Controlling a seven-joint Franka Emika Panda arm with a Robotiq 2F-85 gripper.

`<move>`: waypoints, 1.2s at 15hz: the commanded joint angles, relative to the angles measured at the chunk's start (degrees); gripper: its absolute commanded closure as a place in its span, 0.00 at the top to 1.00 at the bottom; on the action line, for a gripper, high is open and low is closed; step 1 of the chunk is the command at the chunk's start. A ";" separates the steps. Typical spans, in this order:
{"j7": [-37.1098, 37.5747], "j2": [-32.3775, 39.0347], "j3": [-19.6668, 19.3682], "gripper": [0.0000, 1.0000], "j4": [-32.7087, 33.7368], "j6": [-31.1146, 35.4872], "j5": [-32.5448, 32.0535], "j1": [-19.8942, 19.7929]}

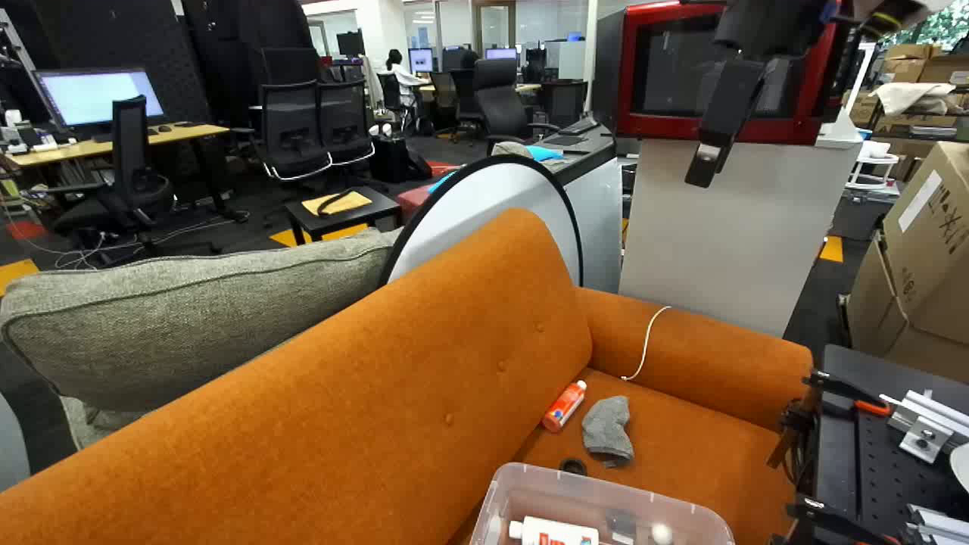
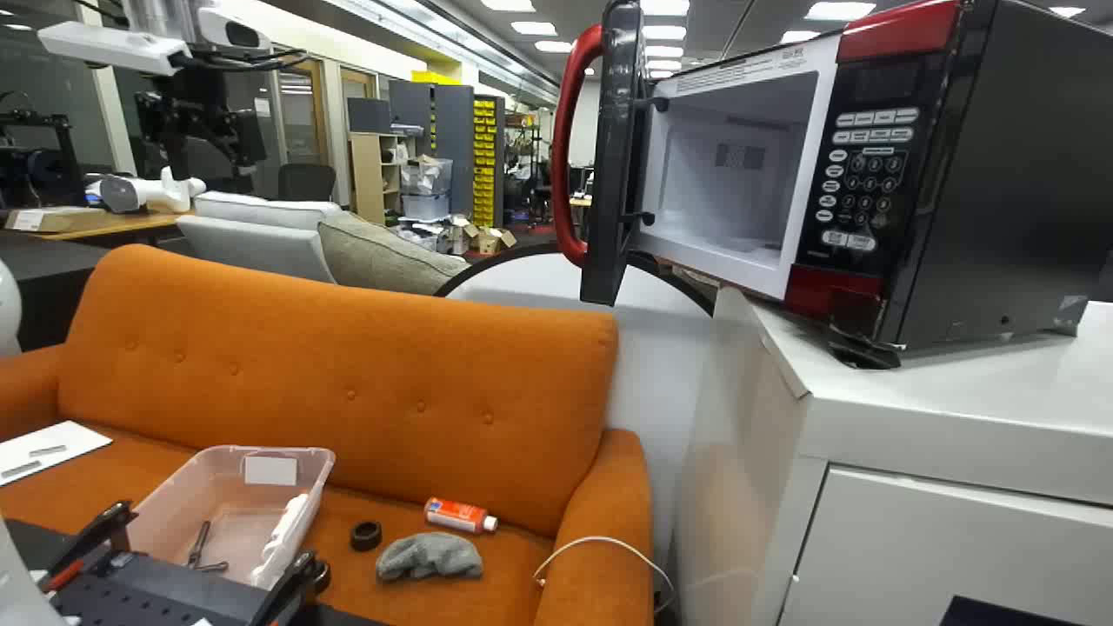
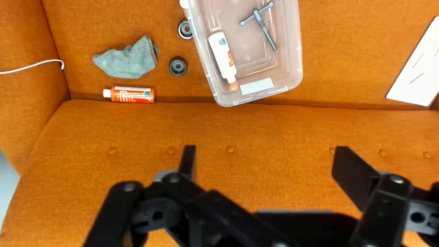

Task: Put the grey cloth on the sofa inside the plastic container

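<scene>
Crumpled grey cloth (image 3: 127,63) lying on an orange fabric sofa (image 3: 274,132), cylindrical orange bottle (image 3: 133,94) just beside it, translucent plastic container (image 3: 252,63) (white bottle (image 3: 222,55), grey T-shaped tool (image 3: 264,29) inside), black two-fingered claw (image 3: 265,161) with jaws spread wide apart.

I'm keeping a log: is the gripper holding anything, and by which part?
Nothing is held: the gripper stands open and the grey cloth lies on the sofa.

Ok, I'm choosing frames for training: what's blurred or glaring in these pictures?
In the wrist view, the gripper is soft and out of focus up close, while the grey cloth looks crisper; in an exterior view, ceiling lights show as bright white patches; and in an exterior view, the desk monitor at far left is pale, nearly washed out.
</scene>
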 commanded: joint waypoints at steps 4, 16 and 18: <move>0.54 0.62 0.15 1.00 0.34 -0.02 -0.37 -0.47; 0.34 22.60 -6.22 1.00 0.90 3.85 6.62 -3.47; 1.65 26.78 -6.25 1.00 1.25 4.78 7.89 -3.85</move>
